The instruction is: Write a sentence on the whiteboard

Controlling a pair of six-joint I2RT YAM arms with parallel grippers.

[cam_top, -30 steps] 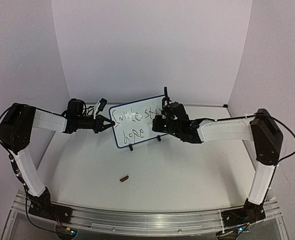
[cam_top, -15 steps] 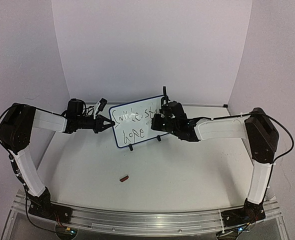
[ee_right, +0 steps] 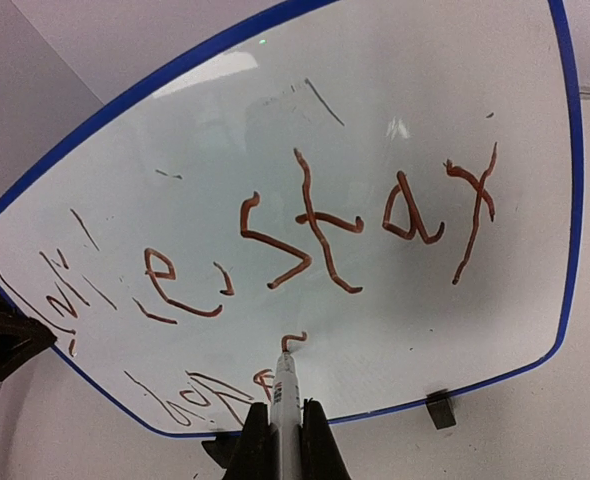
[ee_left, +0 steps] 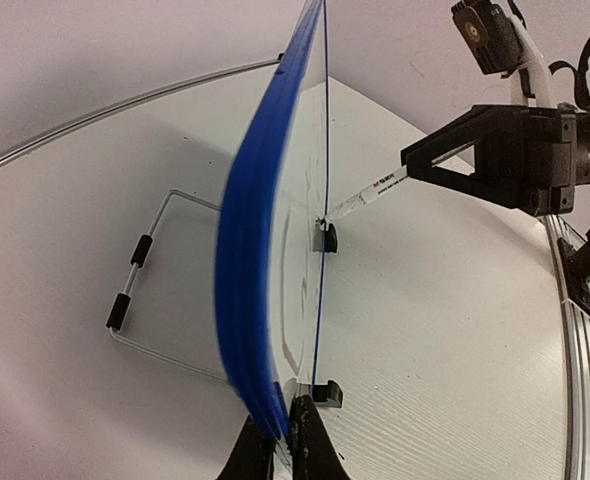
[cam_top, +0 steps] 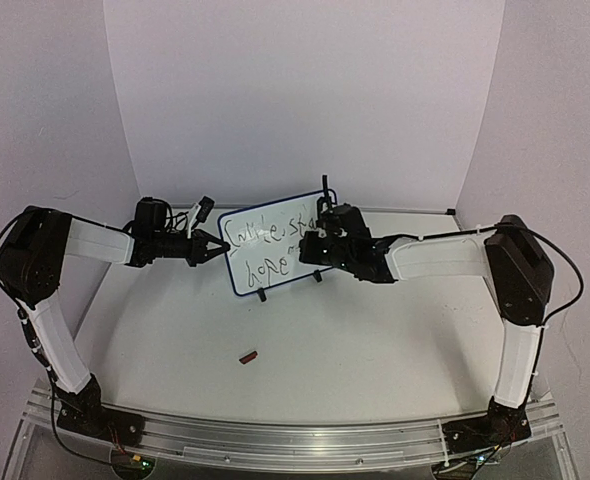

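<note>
Since the earlier frame the right gripper (cam_top: 313, 244) has shifted left across the whiteboard (cam_top: 243, 270), along the lower line. The sentence (ee_right: 315, 235) runs in two scrawled lines of dark red strokes; the upper line ends in "stay".

The whiteboard stands upright on its black feet at the far middle of the table (cam_top: 375, 340).

The right gripper is closed on a marker (ee_right: 285, 395), whose tip meets the board face at the end of the lower line.

The left gripper (ee_left: 280, 448) is clamped on the board's blue frame at its left edge.

A small dark red object (cam_top: 247, 355) lies on the table, well apart from the board.
</note>
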